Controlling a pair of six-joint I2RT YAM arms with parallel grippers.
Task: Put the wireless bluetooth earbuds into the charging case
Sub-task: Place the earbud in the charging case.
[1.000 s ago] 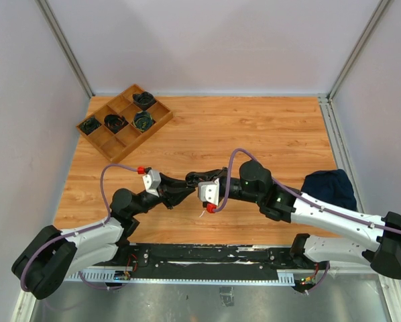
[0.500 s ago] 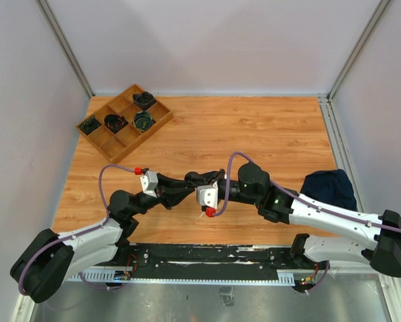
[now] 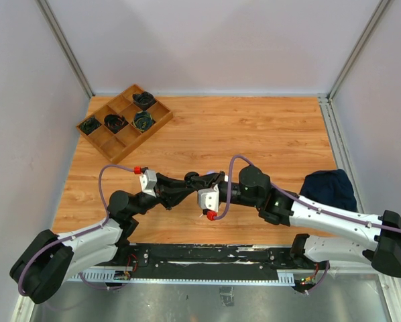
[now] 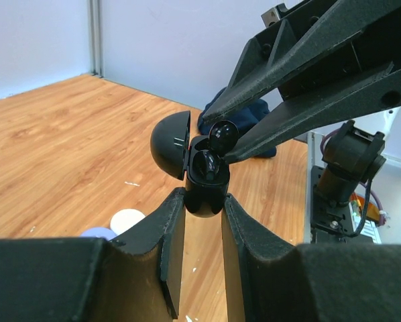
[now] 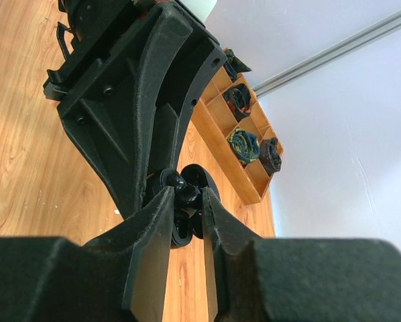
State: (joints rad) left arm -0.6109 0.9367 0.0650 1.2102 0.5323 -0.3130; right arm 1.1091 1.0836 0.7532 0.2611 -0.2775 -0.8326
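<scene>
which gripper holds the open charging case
The left gripper, shut on the black charging case; the right gripper pinches a black earbud above it.

Open case (image 4: 187,164) in left hand (image 4: 202,201), earbud (image 4: 222,133) in right hand (image 4: 214,139) at its mouth.

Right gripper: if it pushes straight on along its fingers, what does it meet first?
The open charging case pinched in the left gripper. The right gripper holds a black earbud just over its cavity, so the bud likely touches first; depth is unclear.
</scene>
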